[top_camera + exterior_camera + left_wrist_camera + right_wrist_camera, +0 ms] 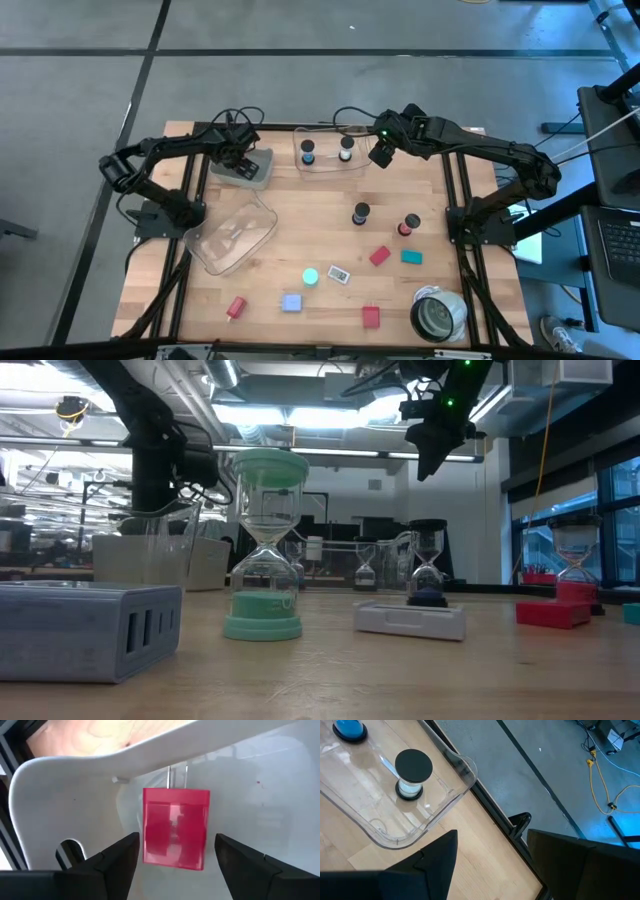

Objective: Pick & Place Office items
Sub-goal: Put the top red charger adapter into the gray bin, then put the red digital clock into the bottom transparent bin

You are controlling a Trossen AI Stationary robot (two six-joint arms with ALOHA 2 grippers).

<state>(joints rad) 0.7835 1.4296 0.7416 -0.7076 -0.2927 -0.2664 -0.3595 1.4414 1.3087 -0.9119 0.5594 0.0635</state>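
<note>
two grippers are up at the far side of our table. our left gripper (pixel 243 160) hangs over the small grey bin (pixel 243 170), fingers (pixel 117 857) spread either side of a red charger block (pixel 175 827) lying in that bin; we see a gap on both sides, nothing gripped. our right gripper (pixel 380 152) hovers beside the far bin (pixel 330 165), which holds two small hourglass timers (pixel 308 152), its fingers parted and empty. other office items (pixel 380 256) lie scattered over the near boards, beside a tipped bin (pixel 232 237) and a roll (pixel 438 315).
</note>
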